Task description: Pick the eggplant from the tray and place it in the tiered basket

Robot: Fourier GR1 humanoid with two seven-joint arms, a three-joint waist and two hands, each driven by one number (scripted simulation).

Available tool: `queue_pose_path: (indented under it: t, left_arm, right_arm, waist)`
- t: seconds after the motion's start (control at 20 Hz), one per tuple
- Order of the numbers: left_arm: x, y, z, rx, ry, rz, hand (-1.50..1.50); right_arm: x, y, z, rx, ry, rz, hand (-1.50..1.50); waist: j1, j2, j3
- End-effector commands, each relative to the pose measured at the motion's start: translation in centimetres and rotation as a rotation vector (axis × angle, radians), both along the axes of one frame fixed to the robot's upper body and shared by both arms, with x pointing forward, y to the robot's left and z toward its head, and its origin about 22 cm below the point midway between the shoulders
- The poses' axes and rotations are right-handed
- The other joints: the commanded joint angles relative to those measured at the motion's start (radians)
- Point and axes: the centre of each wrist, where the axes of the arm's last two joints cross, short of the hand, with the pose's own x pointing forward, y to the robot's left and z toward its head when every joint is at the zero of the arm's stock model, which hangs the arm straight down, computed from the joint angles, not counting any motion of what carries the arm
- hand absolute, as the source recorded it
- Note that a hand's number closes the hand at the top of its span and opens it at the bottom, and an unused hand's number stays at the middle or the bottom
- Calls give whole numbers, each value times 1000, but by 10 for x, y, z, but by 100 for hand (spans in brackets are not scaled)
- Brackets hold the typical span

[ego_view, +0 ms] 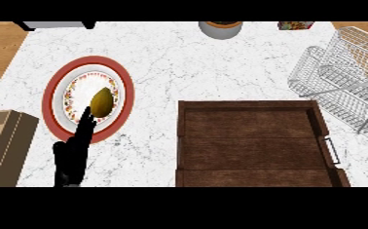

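A dark wooden tray (251, 174) lies at the lower right of the marble counter, and I see nothing purple or eggplant-shaped in it. An olive-yellow oval fruit (102, 101) rests on a red-rimmed patterned plate (50, 96) at the left. My left hand (72, 155) comes in from the lower left, open. Its straight fingers (86, 121) point up over the plate's rim and reach the fruit's lower left side. The white wire tiered basket (332, 77) stands at the right edge. My right hand is out of sight.
A grey round pot (221, 29) and a small colourful box (295, 26) sit at the counter's far edge. A dark object (57, 25) is at the top left. A tan wooden block (14, 145) lies at the left edge beside my forearm.
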Motion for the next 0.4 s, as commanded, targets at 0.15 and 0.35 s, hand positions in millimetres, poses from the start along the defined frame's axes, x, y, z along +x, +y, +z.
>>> queue_pose_path:
  t: [0.15,0.35]
  left_arm:
    - [-14,3,-14,-20,52,11,0]
    - [-15,0,-7,-11,46,37,0]
  right_arm:
    - [-108,-30,-6,-2,17,25,-150]
    - [-152,-34,-8,10,20,82,-150]
  waist:
    - [-10,3,-1]
    - [-20,0,1]
